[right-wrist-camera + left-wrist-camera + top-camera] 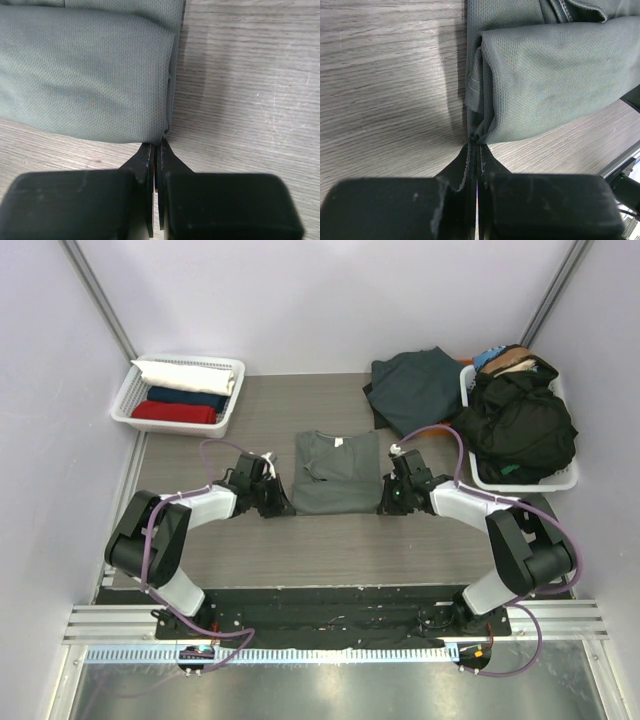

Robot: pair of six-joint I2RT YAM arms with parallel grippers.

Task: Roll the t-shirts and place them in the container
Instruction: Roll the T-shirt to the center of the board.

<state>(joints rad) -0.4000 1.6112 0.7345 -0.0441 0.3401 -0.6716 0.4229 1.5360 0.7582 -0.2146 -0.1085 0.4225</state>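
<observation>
From above, the grey-green t-shirt (335, 475) lay on the table (260, 550), with the left gripper (281, 502) and right gripper (390, 498) at its near corners. The left wrist camera showed that gripper's jaws clenched on the rolled edge's corner (fabric pinched between the tips). In the right wrist view, the jaws likewise clamped the opposite corner.
</observation>
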